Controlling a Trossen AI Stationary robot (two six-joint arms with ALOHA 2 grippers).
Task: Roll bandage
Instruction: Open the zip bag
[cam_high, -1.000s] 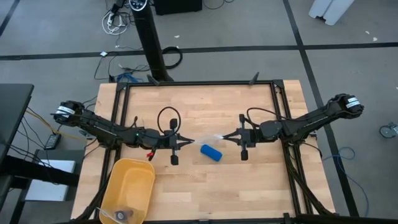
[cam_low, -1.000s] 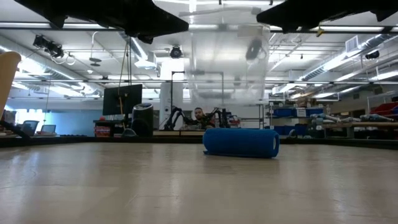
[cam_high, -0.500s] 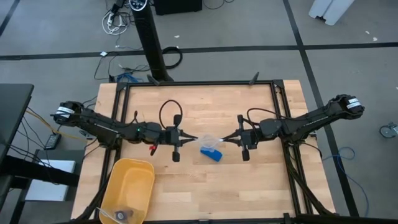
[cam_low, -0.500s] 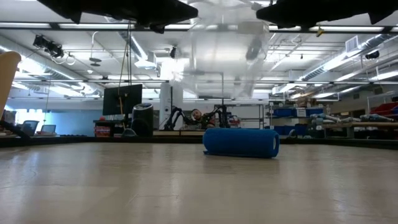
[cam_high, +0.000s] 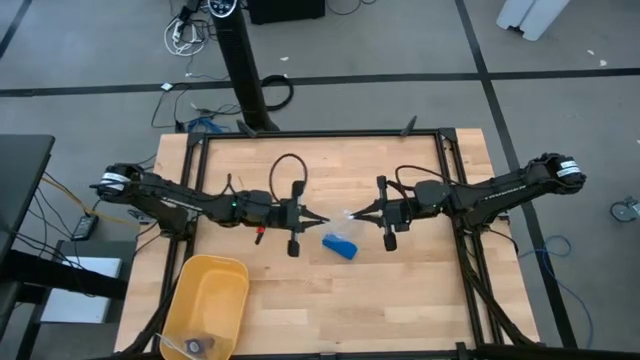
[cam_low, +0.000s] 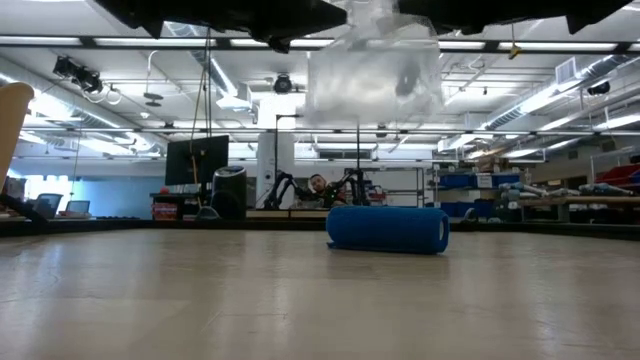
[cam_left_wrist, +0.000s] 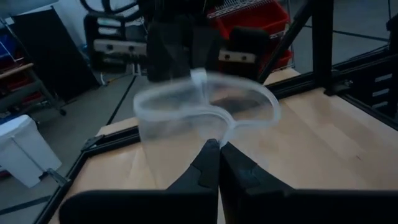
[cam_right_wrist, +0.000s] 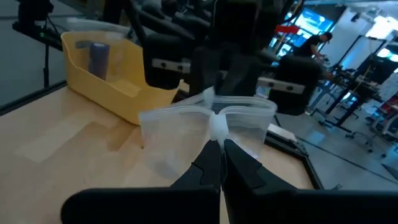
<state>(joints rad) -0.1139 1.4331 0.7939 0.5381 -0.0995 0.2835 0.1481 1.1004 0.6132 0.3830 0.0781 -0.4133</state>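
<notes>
The bright blue bandage (cam_high: 339, 246) is a small rolled cylinder lying on its side on the wooden table; it also shows in the low view (cam_low: 387, 229). Above it a clear plastic bag (cam_low: 375, 72) hangs between my two grippers. My left gripper (cam_high: 322, 222) is shut on the bag's left side and my right gripper (cam_high: 352, 214) on its right side. The bag's mouth bulges open in a loop (cam_left_wrist: 205, 102). My left gripper pinches the bag's top rim (cam_left_wrist: 214, 126) between its two shut fingers, coming level from the table's left. The bag is lifted clear of the table, its mouth slack and open. My right gripper pinches the bag's zip-strip rim (cam_right_wrist: 217, 126) between its two shut fingers, coming level from the table's right. The bag hangs below the rim, clear of the table and the bandage.
A yellow plastic bin (cam_high: 205, 305) stands at the near left corner with a small object inside (cam_high: 198, 346); it also shows in the right wrist view (cam_right_wrist: 115, 81). A dark frame (cam_high: 320, 134) borders the table. Bare wood lies on the far and near right.
Both grippers have come closer together over the bandage, the left toward the table's right, the right toward the left and far edge. The bag, earlier drawn flat between them, has gone slack, its mouth has bulged open, and it has risen a little. The bandage has stayed put.
</notes>
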